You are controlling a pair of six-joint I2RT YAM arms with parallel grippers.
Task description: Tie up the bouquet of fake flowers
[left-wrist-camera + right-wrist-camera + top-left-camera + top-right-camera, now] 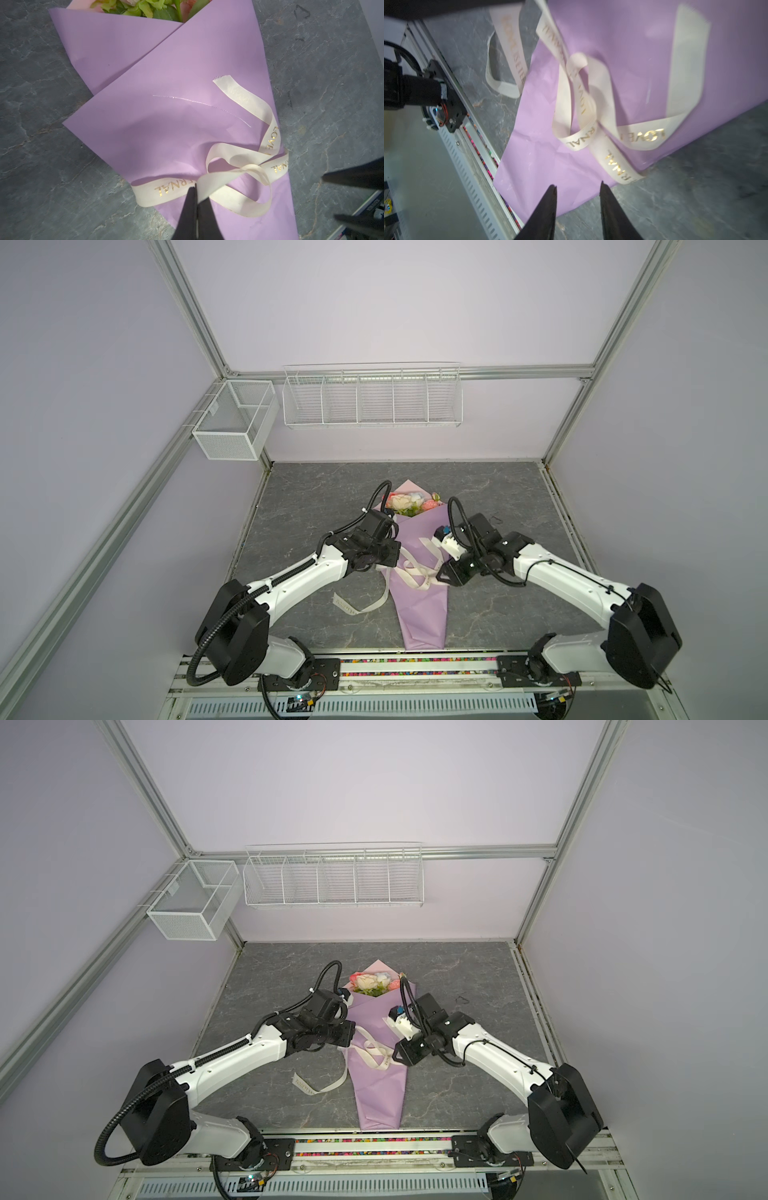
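Cream ribbon point(166, 187) loops loosely round the bouquet point(405, 504), which lies lengthwise between my arms on the bench point(311, 497), blooms away from me. My left jaws pinch one strand; my right jaws stand spread and empty beside the crossing.

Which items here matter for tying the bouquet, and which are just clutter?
In play: bouquet of fake flowers, wrapping paper, ribbon, left gripper pinching the ribbon, right gripper open.
Idle: mesh basket, wire rack, small black scrap.

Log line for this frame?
left gripper: shut on ribbon | right gripper: open, empty | ribbon: loose loops over wrapped bouquet | state: not cinched
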